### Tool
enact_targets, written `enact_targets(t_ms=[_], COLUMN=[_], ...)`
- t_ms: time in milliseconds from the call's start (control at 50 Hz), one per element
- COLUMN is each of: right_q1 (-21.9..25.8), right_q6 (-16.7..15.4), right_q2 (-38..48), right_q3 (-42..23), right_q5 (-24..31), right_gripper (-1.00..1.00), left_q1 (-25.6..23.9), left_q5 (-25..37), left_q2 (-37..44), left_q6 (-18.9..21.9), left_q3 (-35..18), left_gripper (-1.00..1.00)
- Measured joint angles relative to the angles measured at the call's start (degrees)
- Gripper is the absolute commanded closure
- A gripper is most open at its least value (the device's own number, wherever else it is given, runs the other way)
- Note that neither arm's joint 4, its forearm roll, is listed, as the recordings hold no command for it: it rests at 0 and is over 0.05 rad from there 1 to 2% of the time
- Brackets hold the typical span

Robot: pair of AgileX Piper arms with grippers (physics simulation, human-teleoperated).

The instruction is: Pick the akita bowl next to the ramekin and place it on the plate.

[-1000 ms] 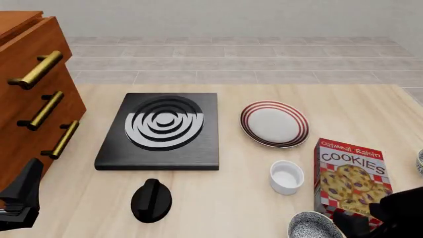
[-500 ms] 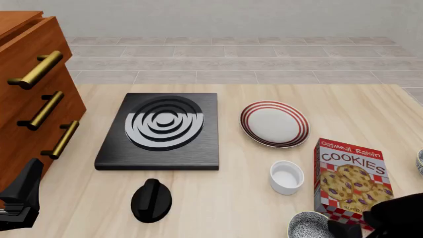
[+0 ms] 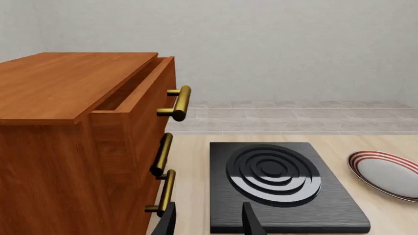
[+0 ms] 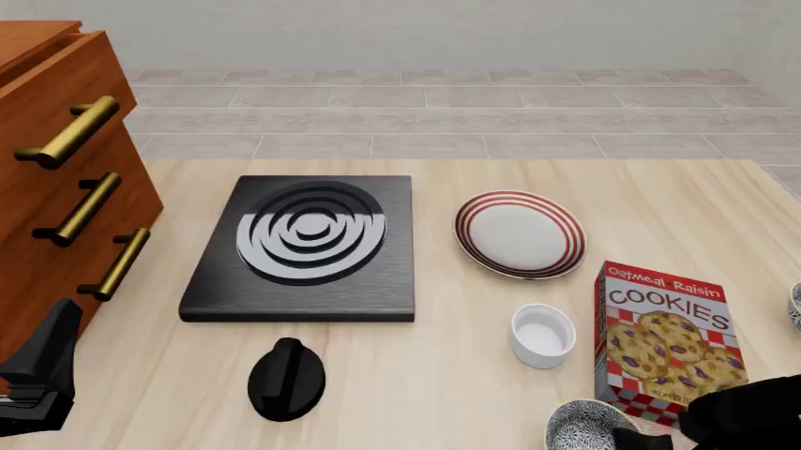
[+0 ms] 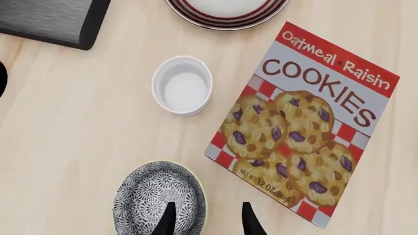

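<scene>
The speckled akita bowl [image 5: 158, 203] sits near the table's front edge [image 4: 583, 427], just in front of the plain white ramekin [image 5: 182, 85] [image 4: 543, 335]. My right gripper [image 5: 207, 221] hangs open over the bowl's rim. One finger is above the bowl's inside and the other is outside it, toward the cookie box. The red-ringed plate [image 4: 520, 233] lies farther back, behind the ramekin, with nothing on it. My left gripper [image 3: 209, 223] is open and holds nothing, low at the front left near the drawers.
An Oatmeal Raisin cookie box [image 4: 663, 337] lies right beside the bowl and ramekin. A black stove [image 4: 307, 246] lies left of the plate, with a black knob [image 4: 287, 378] in front of it. A wooden drawer cabinet [image 4: 63, 187] stands at the far left.
My right arm has slid a little toward the table's front edge and over the bowl, uncovering more of the cookie box. The left arm and all the objects have stayed still.
</scene>
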Motion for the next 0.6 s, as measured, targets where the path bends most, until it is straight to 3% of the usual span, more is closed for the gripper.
enact_targets(t_ms=[600], right_q1=[1.2], right_q6=[1.5], right_q2=[3.5], right_q3=[3.1], right_q5=[-4.8], right_gripper=[-1.0], left_q1=[0.0], left_q5=[0.0], left_q2=[0.0], left_q6=[0.0], left_q3=[0.0], left_gripper=[-1.0])
